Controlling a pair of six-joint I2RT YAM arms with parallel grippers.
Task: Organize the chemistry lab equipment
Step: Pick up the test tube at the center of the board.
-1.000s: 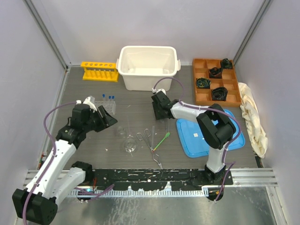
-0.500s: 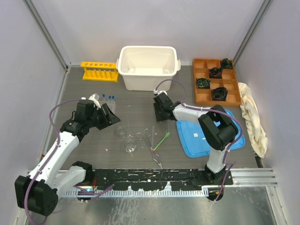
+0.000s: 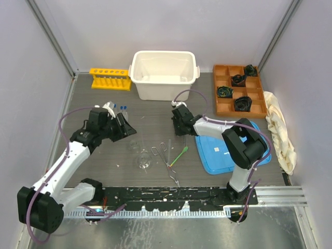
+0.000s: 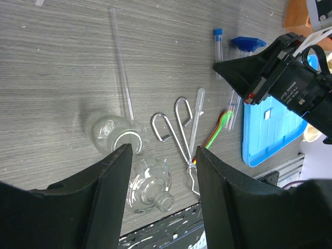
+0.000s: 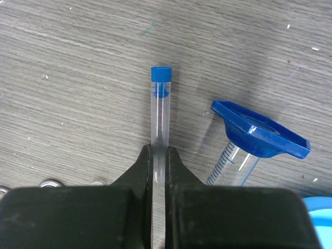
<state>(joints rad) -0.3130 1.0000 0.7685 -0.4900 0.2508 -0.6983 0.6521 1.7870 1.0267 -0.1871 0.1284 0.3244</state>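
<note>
Just beside the blue-based cylinder [image 5: 257, 135], on its left in the right wrist view, lies the blue-capped test tube [image 5: 160, 104], and the right gripper [image 5: 158, 155] has its jaws pinched down on the clear barrel, well below the cap. That tube looks light, thin-walled and slick, so my read is that it wants a gentle squeeze. Too much could crack it, too little and it slides, and a hold nearer mid-length would stop it swinging. The cylinder looks just as light and brittle, and it looks best taken by the body near its broad blue foot. Away from the cylinder, toward the other arm, the left gripper [image 4: 163, 150] hangs with its jaws spread wide and nothing between them, above two small clear glass vessels [image 4: 111, 135] that stand upright, round and fragile. The metal tongs [image 4: 179, 129] lie between them and the cylinder, stiff and easy to grab. Now the blind spots: the tube's lower end disappears under the fingers, and whether it rests on the table [image 5: 62, 78] or sits just off it I cannot tell. The cylinder's far end is cut off by the gripper housing. The small blue mark under the tube's cap is too small to identify.
</note>
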